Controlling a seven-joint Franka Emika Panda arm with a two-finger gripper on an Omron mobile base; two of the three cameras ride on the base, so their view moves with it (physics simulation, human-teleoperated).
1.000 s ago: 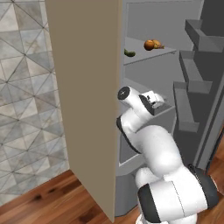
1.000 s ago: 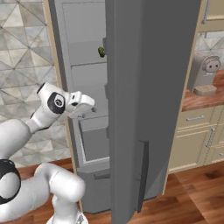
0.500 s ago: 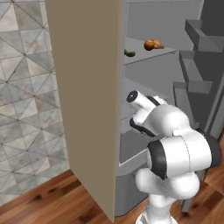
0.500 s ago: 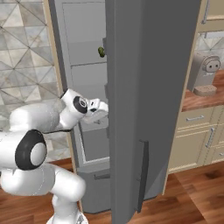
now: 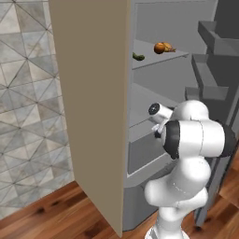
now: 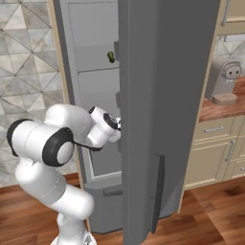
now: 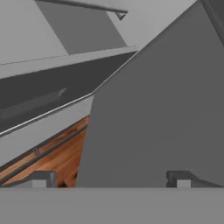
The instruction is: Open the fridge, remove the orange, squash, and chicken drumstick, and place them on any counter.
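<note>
The fridge (image 5: 154, 107) stands open, its matte grey door (image 6: 165, 110) swung wide toward the room so that the pale grey shelves are within reach; on an upper shelf (image 5: 158, 59) the round, bright orange (image 5: 159, 47) lies touching the lumpy golden-brown chicken drumstick (image 5: 169, 48), with the slim, dark green, slightly curved squash (image 5: 138, 57) apart from them nearer the shelf's front edge. The white arm is folded low in front of the lower compartments, well below that shelf, and its gripper (image 7: 109, 177) points at the smooth door panel with the fingers (image 7: 177, 178) spread wide and holding nothing, so all three foods remain to be lifted out.
</note>
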